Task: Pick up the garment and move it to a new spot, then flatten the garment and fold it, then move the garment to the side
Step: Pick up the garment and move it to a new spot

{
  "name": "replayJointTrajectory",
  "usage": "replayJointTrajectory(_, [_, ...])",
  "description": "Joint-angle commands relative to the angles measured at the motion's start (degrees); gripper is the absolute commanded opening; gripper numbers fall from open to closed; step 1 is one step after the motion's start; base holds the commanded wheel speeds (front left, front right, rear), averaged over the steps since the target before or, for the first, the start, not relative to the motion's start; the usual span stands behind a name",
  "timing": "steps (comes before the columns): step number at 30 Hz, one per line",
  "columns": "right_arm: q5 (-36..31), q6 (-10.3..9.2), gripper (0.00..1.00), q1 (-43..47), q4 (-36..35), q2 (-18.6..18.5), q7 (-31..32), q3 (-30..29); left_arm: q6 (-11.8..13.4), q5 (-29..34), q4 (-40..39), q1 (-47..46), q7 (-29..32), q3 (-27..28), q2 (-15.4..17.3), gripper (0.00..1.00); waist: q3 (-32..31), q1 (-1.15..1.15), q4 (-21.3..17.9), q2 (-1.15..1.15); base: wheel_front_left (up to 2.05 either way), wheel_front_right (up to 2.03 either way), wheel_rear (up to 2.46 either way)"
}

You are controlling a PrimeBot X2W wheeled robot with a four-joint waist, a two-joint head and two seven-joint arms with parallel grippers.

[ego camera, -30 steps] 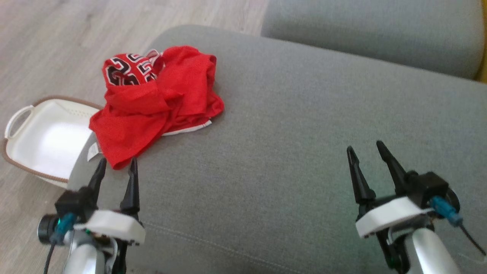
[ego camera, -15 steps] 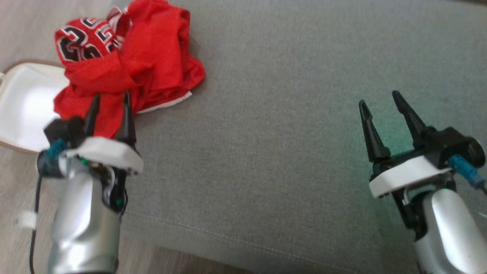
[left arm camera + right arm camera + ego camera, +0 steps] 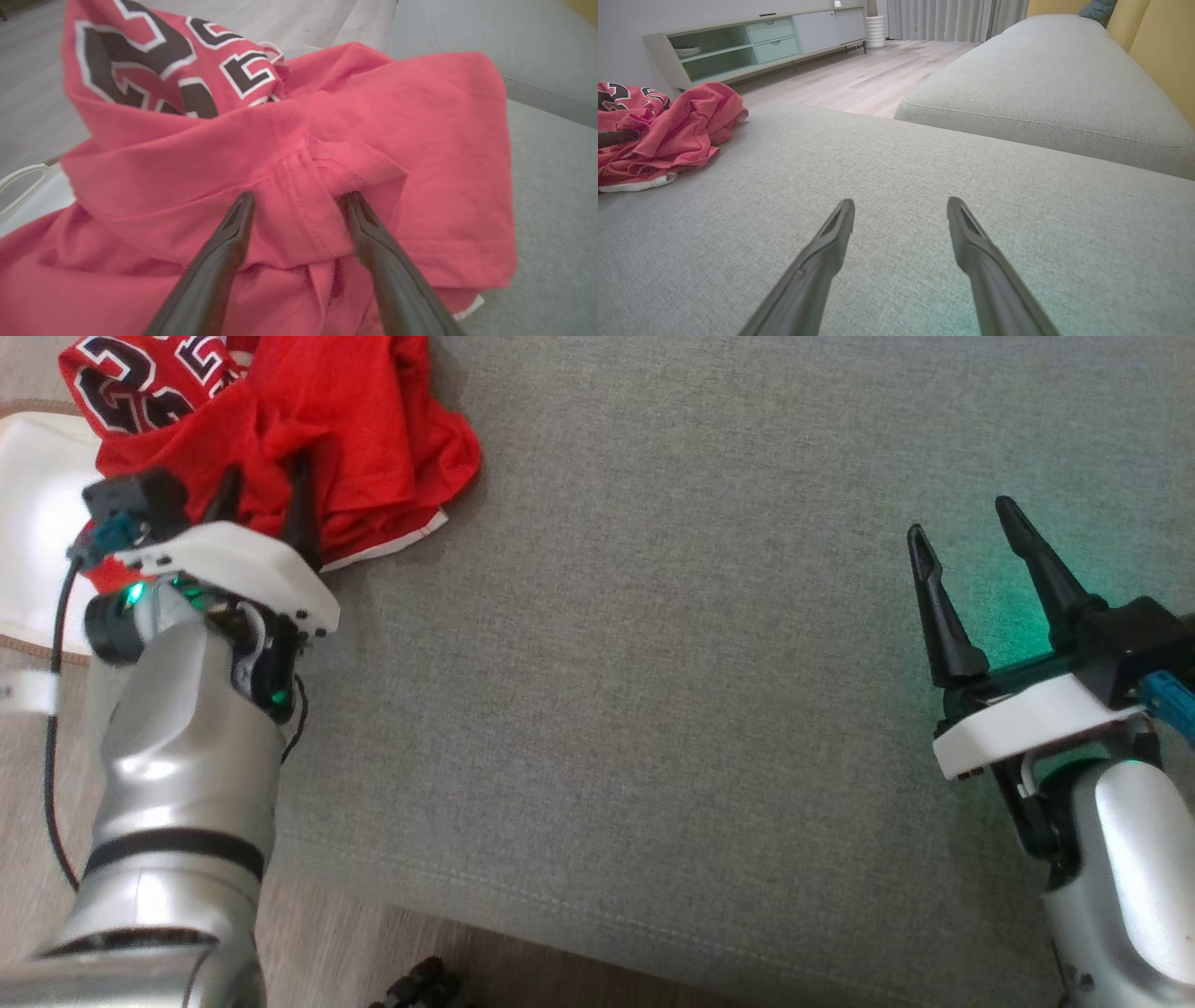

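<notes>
The garment is a red jersey with black-and-white lettering, crumpled in a heap at the far left corner of a grey sofa cushion. My left gripper is open, its two dark fingers pushed against the heap with a fold of red cloth between the tips. In the right wrist view the garment lies far to the left. My right gripper hovers open over bare cushion at the right, nothing between its fingers.
A white laundry basket with a brown rim stands on the wood floor just left of the cushion, partly under the garment. A second sofa cushion and a low cabinet lie beyond. The cushion's front edge runs close to me.
The head camera has tilted down and closer. My left arm has reached forward, so its open fingers went from short of the garment's edge to pressing into the heap. The right gripper stays open.
</notes>
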Motion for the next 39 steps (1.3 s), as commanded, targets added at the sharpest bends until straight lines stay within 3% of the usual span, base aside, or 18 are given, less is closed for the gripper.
replayJointTrajectory(1, [-0.2, -0.05, 1.00, -0.7, -2.2, -0.1, 0.2, 1.1, 0.0, -0.6, -0.2, -1.9, 0.0, 0.8, 3.1, 1.00, 0.1, -0.01, 0.0, 0.00, 0.00, 0.00, 0.00])
replayJointTrajectory(3, [-0.1, -0.05, 1.00, -0.6, -2.2, -0.3, 0.3, 1.0, 0.0, -1.5, 2.6, -3.6, 1.7, 0.2, 3.3, 1.00, 0.1, -0.01, 0.1, 0.00, 0.00, 0.00, 0.00])
replayJointTrajectory(4, [-0.1, -0.05, 1.00, -0.5, -2.2, -0.3, 0.4, 1.0, 0.0, -2.1, 3.5, -4.3, 2.2, -0.1, 3.3, 0.84, 0.0, -0.01, 0.1, 0.00, 0.00, 0.00, 0.00])
replayJointTrajectory(5, [0.0, -0.05, 1.00, -0.4, -2.2, -0.4, 0.4, 0.9, 0.0, -2.5, 4.5, -5.0, 2.7, -0.4, 3.6, 0.39, -0.1, -0.01, 0.2, 0.00, 0.00, 0.00, 0.00])
replayJointTrajectory(6, [0.0, -0.05, 1.00, -0.3, -2.2, -0.4, 0.5, 0.8, 0.0, -2.8, 5.3, -5.5, 3.0, -0.6, 3.7, 0.04, -0.3, -0.01, 0.2, 0.00, 0.00, 0.00, 0.00])
replayJointTrajectory(7, [0.0, -0.05, 1.00, -0.2, -2.2, -0.4, 0.5, 0.8, 0.0, -3.2, 5.9, -5.9, 3.0, -0.9, 3.9, 0.00, -0.6, -0.01, 0.3, 0.00, 0.00, 0.00, 0.00])
replayJointTrajectory(18, [0.8, -0.05, 1.00, 3.4, -0.3, 1.6, -0.7, -0.2, 1.0, -2.4, 2.6, -4.4, -2.3, -1.6, 7.4, 0.00, -7.7, -0.01, 0.5, 0.00, 0.00, 0.00, 0.00])
replayJointTrajectory(26, [1.3, -0.05, 1.00, 6.7, 1.4, 3.8, -2.2, -0.7, 4.0, 0.7, -16.0, 5.1, -2.5, -1.4, 8.5, 0.00, -14.7, -0.01, 0.0, 0.00, 0.00, 0.00, 0.00])
replayJointTrajectory(33, [1.7, -0.05, 1.00, 9.1, 2.0, 5.3, -3.1, -0.8, 4.4, 2.1, -30.0, 15.0, -2.3, -3.3, 7.5, 0.00, -19.6, -0.01, -2.1, 0.00, 0.00, 0.00, 0.00])
replayJointTrajectory(39, [1.9, -0.05, 1.00, 10.5, 1.4, 6.3, -3.0, -1.0, 4.2, 3.0, -43.3, 23.4, 2.3, -7.2, 5.9, 0.00, -21.8, -0.01, -5.3, 0.00, 0.00, 0.00, 0.00])
